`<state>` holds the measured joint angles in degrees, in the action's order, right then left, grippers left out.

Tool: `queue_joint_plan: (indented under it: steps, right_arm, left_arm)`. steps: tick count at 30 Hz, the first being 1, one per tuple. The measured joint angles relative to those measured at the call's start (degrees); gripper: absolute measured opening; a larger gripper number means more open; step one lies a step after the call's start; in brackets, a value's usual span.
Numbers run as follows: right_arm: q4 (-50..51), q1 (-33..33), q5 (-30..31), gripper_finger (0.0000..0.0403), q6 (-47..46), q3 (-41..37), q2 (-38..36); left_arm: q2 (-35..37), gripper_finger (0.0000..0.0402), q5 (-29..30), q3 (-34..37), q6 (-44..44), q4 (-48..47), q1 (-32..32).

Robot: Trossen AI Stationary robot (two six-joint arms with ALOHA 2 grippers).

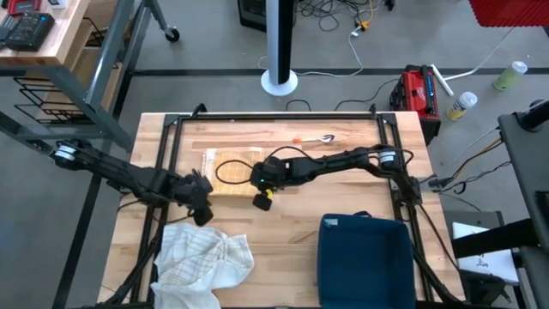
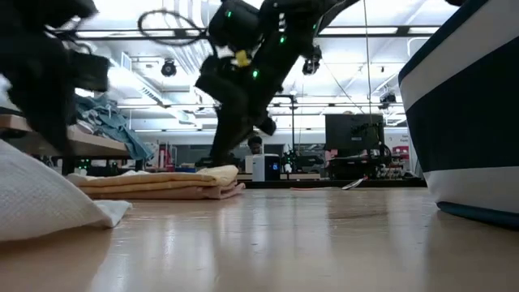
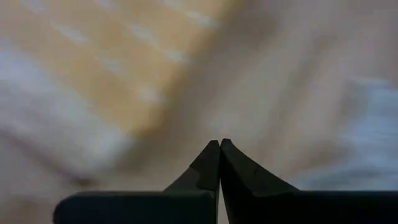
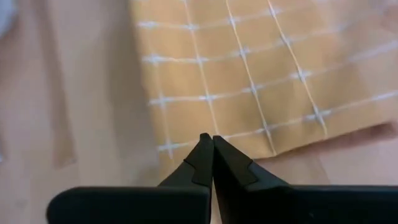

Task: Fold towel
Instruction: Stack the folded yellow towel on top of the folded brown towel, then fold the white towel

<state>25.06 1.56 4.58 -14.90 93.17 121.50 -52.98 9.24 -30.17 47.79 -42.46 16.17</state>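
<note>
At least three towels were on the table (image 1: 360, 219). Going left to right: the left gripper (image 1: 202, 213) was clenched shut on nothing, fingertips pressed together in its wrist view. Directly below and in front of it lay the white checked towel (image 1: 204, 262), bunched up and crumpled, not folded. Whether the gripper touched it, I couldn't tell.

The right gripper (image 1: 262, 202) was also clamped shut and empty, hanging just off the near edge of the yellow towel (image 1: 225, 174). That towel sat behind and partly under the right arm's wrist, already a flat layered stack on top of a pink one in the low view.

Further right, beside the right gripper toward the table's near edge, stood a dark blue bin (image 1: 367, 262).

My read: the yellow and pink towels were done and the white one not started. More than halfway, if all count.
</note>
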Motion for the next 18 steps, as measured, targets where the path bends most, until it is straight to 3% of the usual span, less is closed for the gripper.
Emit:
queue_joint_plan:
  steps: [3,8,12,18]
  right_arm:
    - [2.3,-1.4,-0.5,0.0000,2.4,-0.1,-2.5]
    - [6.1,-6.2,-1.0,0.0000,4.6,-1.4,-5.5]
    - [4.2,-11.4,0.5,0.0000,7.0,-2.6,-6.0]
    - [-8.7,-16.9,1.0,0.0000,13.4,-5.4,-5.8]
  left_arm:
    - [2.2,0.0000,-6.6,0.0,4.5,2.5,1.9]
    - [3.3,0.0000,-7.9,0.1,10.9,5.4,9.0]
    - [1.7,0.0000,-6.7,0.5,16.3,13.2,17.2]
    - [-6.0,0.0001,-1.0,0.5,24.1,28.1,28.5]
